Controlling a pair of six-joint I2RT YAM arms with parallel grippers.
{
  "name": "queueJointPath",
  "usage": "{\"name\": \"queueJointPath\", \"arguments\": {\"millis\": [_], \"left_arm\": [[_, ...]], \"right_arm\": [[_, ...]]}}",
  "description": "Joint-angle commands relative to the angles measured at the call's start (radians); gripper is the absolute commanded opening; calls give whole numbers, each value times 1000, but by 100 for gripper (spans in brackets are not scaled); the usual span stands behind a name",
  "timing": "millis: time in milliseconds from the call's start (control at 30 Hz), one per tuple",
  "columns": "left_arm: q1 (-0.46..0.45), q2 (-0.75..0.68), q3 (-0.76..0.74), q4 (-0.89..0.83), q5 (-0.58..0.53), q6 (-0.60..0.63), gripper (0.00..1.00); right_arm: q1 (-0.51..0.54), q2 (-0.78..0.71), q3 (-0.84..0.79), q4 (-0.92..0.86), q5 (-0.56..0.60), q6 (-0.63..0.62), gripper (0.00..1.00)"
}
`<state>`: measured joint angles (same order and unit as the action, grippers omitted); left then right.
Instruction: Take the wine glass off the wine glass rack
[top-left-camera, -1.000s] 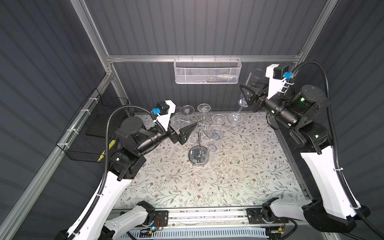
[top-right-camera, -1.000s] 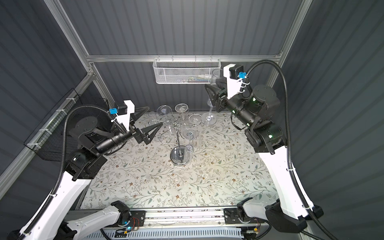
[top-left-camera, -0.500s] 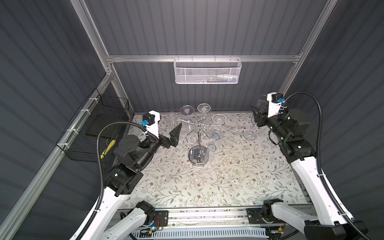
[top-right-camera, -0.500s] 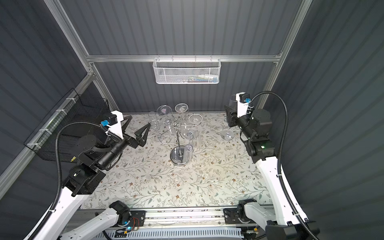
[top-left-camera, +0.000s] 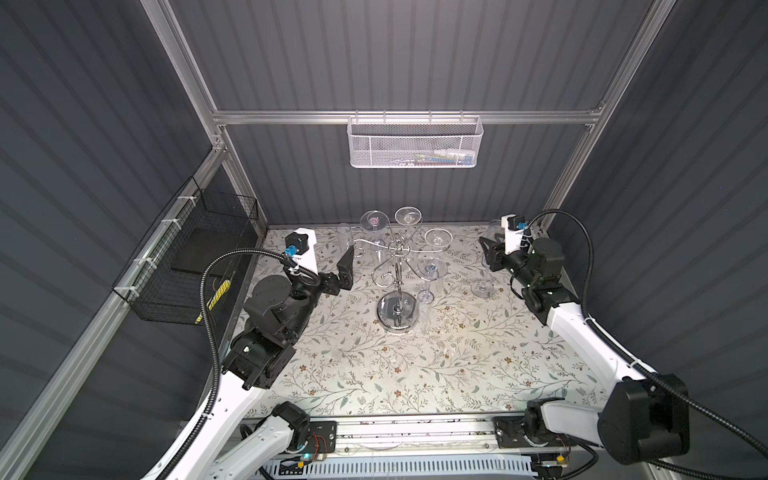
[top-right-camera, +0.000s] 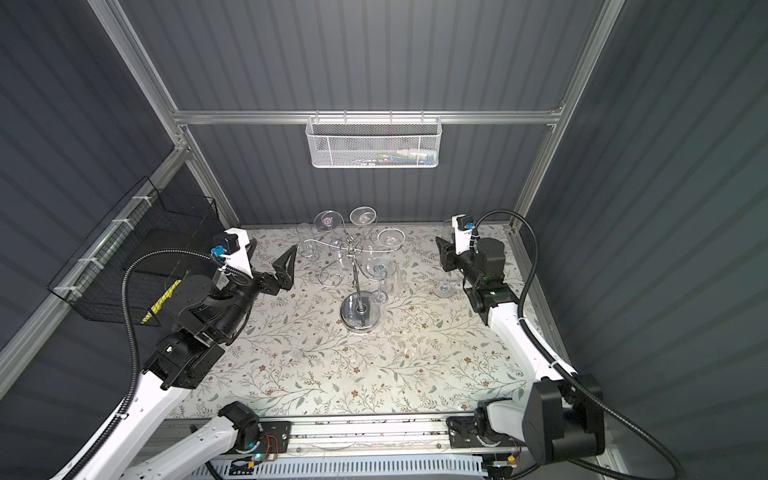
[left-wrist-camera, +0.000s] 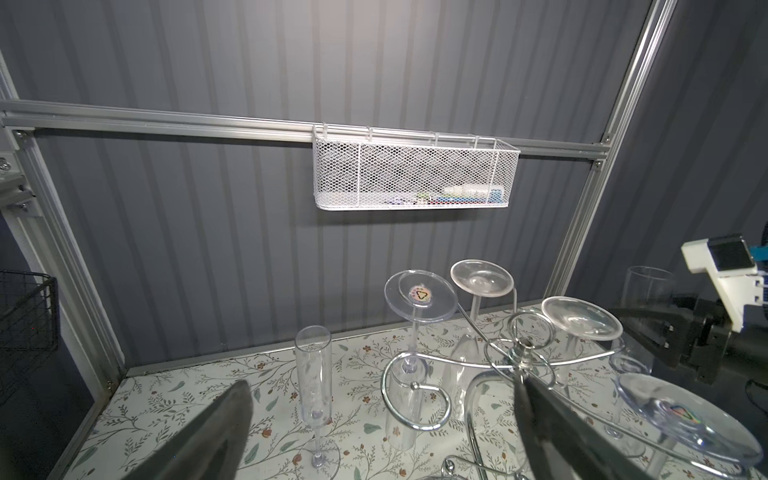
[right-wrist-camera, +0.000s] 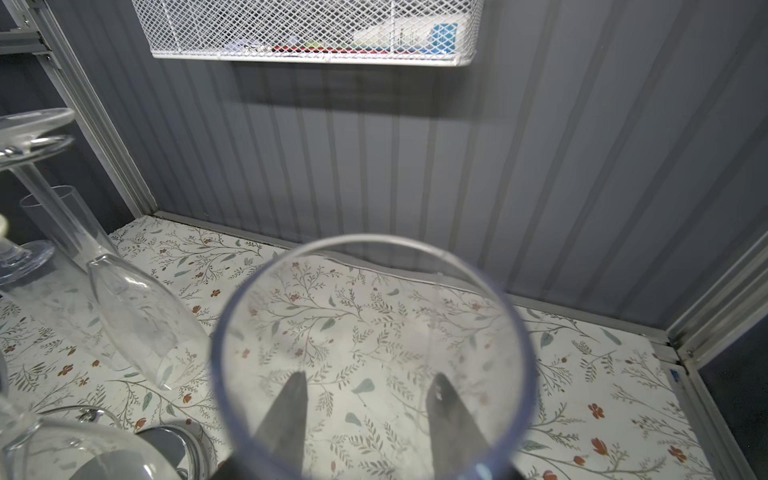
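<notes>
While the right gripper (top-left-camera: 490, 254) pinches the wine glass (top-left-camera: 484, 287) by its bowl, glass upright, foot still above the table (top-left-camera: 415, 374) (just right of the rack (top-left-camera: 397, 311) in the middle), left gripper (top-right-camera: 272, 251) wide open, empty, just left of the rack.

Right claw (top-left-camera: 488, 250) is bringing the wine glass (top-left-camera: 482, 289) down to the table (top-left-camera: 415, 365); left claw (top-left-camera: 332, 257) retreated.

text: none readable | sign: triangle on round sticker (left-wrist-camera: 422, 295) | on: foot of hanging wine glass (left-wrist-camera: 398, 302), mid-frame, left wrist view
</notes>
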<state>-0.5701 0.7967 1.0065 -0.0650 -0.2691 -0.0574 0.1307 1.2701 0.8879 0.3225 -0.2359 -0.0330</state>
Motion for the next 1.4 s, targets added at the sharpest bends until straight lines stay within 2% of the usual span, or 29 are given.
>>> {"name": "queueJointPath", "arguments": {"millis": [0, 467, 867, 1367], "left_arm": [[-1, 11, -3, 43, -30, 3, 100], [-1, 19, -8, 40, -11, -9, 100], [-1, 23, -19, 41, 2, -25, 100], [-1, 33, -27, 51, 14, -39, 100]], "right_arm": [[-5, 31, -5, 155, -17, 12, 32], [-3, 225, -125, 486, -40, -5, 31], [-3, 389, -161, 779, -33, -32, 31], [-3, 492, -162, 873, -16, -11, 33]]}}
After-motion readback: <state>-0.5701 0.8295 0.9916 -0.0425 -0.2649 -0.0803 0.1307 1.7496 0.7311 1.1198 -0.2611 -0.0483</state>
